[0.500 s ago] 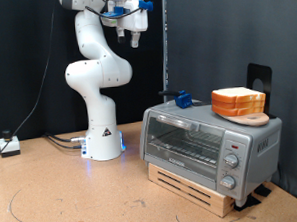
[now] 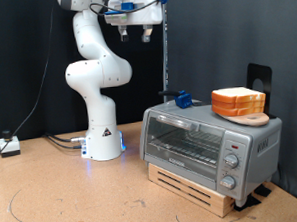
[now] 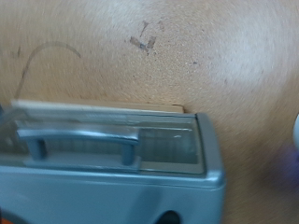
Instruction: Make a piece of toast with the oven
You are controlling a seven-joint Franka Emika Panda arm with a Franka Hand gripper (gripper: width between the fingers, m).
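The silver-grey oven [image 2: 205, 138] stands on the table at the exterior view's right, its glass door shut and its knobs [image 2: 231, 165] in a column at the right end. A stack of bread slices [image 2: 238, 103] rests on a board on its roof. No single piece of toast shows apart from that stack. My gripper [image 2: 136, 33] hangs high in the air, above and to the left of the oven, open and holding nothing. The wrist view looks down on the oven [image 3: 112, 173] and its bar handle [image 3: 79, 145]. My fingers do not show there.
A small blue object [image 2: 181, 99] sits on the oven's roof at the back left. The oven stands on a wooden pallet [image 2: 193, 186]. A black stand [image 2: 259, 80] rises behind the bread. The arm's base [image 2: 102, 143] and a white box [image 2: 8, 146] are at the left.
The gripper has shifted a little towards the exterior view's right, high above the table. The oven and the bread have not moved.
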